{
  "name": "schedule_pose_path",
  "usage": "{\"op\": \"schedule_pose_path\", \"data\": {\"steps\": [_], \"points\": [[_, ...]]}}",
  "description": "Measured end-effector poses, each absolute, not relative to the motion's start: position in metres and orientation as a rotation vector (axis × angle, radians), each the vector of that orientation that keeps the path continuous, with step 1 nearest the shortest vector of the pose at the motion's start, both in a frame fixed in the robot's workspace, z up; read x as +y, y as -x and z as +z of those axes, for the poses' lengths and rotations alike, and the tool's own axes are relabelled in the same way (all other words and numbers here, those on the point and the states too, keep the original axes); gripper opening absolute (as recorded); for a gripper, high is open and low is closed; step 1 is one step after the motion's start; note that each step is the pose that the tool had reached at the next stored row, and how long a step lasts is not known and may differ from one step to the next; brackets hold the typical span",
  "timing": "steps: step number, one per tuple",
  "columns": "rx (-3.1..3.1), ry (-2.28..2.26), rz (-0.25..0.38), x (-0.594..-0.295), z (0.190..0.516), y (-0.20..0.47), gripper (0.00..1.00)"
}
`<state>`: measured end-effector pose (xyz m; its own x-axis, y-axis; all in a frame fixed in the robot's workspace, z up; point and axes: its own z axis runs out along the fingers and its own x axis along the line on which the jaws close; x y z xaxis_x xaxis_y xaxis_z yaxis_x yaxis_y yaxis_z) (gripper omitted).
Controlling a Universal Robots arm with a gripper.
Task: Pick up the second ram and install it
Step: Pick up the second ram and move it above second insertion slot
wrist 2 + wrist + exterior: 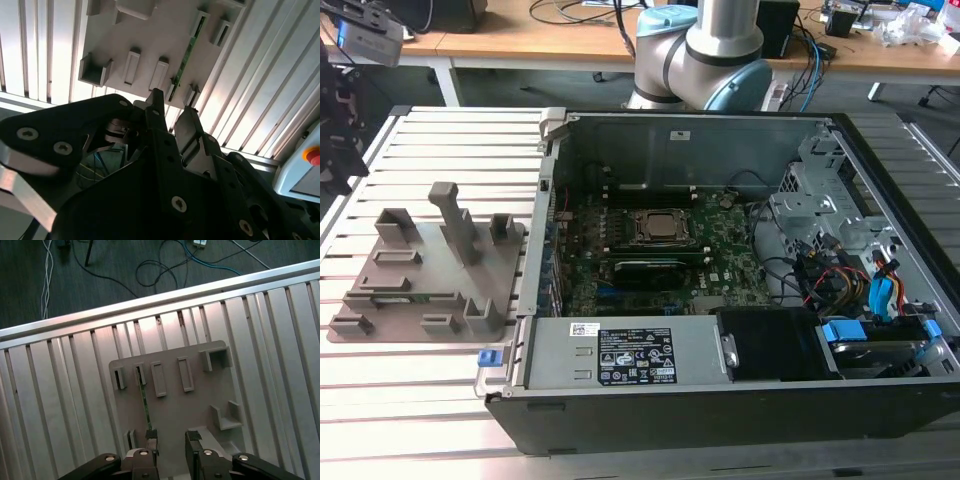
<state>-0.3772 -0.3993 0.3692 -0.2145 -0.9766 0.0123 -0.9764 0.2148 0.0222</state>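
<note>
green second ram (pixel 145 407) stands on its long edge in grey fixture plate (pixel 200 405), ends caught in slotted blocks, likely so flat faces stay free for pinching. plate lies on slatted metal table (pixel 65 405), toward table edge, beside open computer case (pixel 670 420). hand (pixel 171 442) hovers above one end of ram, fingers moderately apart, holding nothing.
</note>
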Motion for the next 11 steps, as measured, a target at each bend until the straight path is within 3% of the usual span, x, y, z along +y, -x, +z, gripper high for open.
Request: {"op": "schedule_pose_path", "data": {"steps": [11], "points": [[-2.429, -1.955, -0.015, -0.3993, 0.3589, 0.3772, 0.36]]}}
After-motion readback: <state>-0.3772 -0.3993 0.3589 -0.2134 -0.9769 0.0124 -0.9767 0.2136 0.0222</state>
